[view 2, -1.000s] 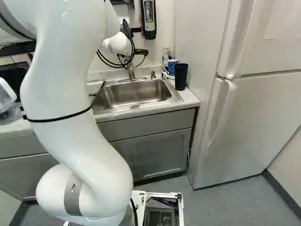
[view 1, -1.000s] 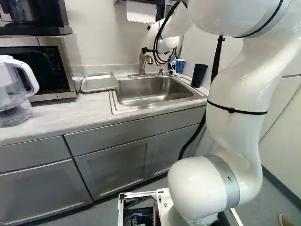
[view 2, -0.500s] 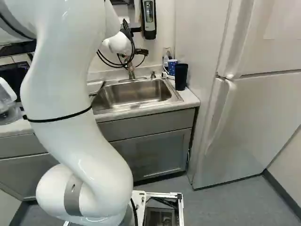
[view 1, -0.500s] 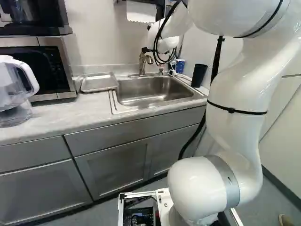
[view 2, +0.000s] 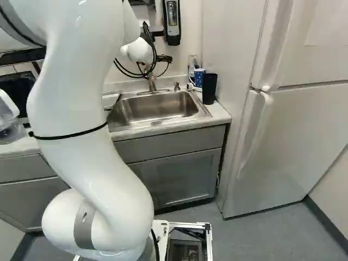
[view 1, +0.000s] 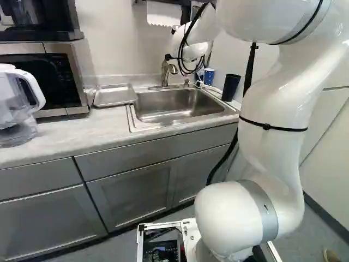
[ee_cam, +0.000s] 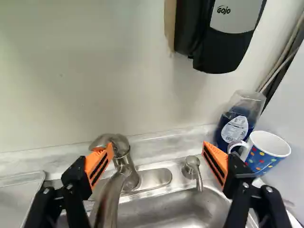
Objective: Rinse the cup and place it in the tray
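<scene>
A white arm (view 2: 81, 125) rises at the left of the right base view, with a white fridge (view 2: 283, 141) filling that view's right side. The pale table (view 1: 65, 136) runs across the left base view, bearing a microwave (view 1: 71, 82) and a clear pitcher (view 1: 10, 98) at far left. A steel sink (view 1: 174, 103) is set in it right of the picture's center, the metal tray (view 1: 114, 95) lying just beside. A soap dispenser (view 2: 173, 22) hangs on the wall at the top of the right base view. The claw (view 2: 163, 58) stands open above the sink, fingers wide apart and gripping nothing, the faucet (ee_cam: 111, 194) partly between them. Near the sink's back right corner are a black tumbler (view 1: 230, 87), a bottle (ee_cam: 235, 126) and, between them, the dotted blue cup (ee_cam: 261, 156), upright.
</scene>
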